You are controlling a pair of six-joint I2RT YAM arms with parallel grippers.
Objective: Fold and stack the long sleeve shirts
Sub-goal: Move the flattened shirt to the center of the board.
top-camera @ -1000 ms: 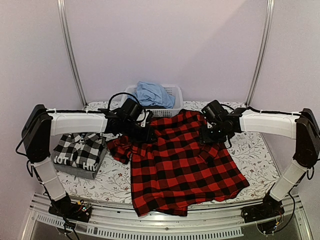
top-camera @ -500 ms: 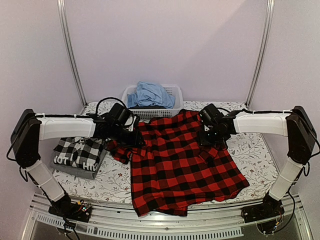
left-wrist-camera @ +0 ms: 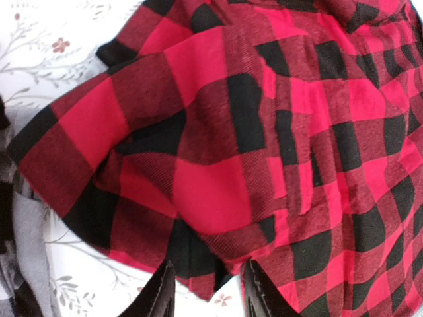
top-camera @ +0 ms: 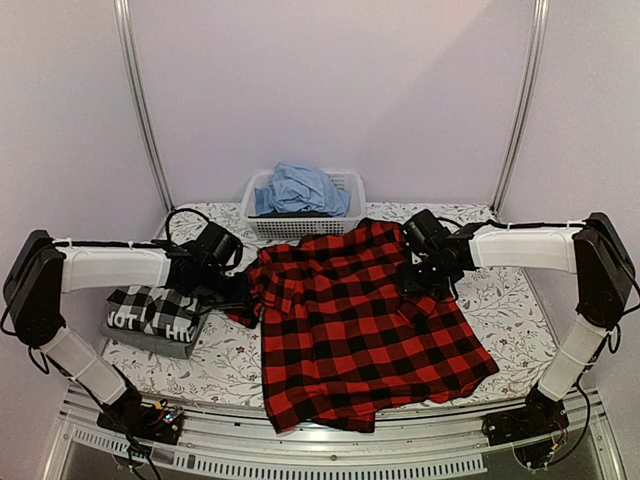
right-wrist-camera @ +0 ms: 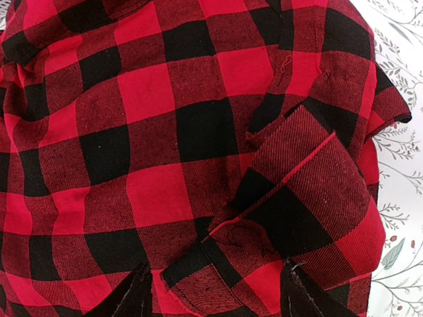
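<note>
The big red-and-black flannel (top-camera: 370, 330) lies spread over the flowered table (top-camera: 510, 300), its near hem hanging a little past the front edge. The left gripper (left-wrist-camera: 206, 285) sits low at the shirt's left side. Its jaws stand apart and a loose corner of the cloth pokes in between them, with a sliver of bare table showing beside the right-hand finger (left-wrist-camera: 258, 294). Just ahead of those jaws the fabric heaps into a puffy fold that hides whatever is under it. Only the finger ends show at the bottom of the wrist view. To the left of the jaws, cut off by the frame, are the edges of the black-and-white check shirt (top-camera: 160, 305), which rests on the dark grey shirt (top-camera: 150, 343). The white lettering can be partly read from above.

The right gripper (right-wrist-camera: 215, 287) is over the flannel's far right part, jaws wide apart and gripping nothing. Between them and just ahead sits a doubled-over flap of cloth, possibly a cuff, though I can't tell. From above, the gripper hides the cloth beneath it. Well beyond both pairs of jaws, a white basket (top-camera: 345, 185) holds crumpled blue cloth (top-camera: 300, 188).
</note>
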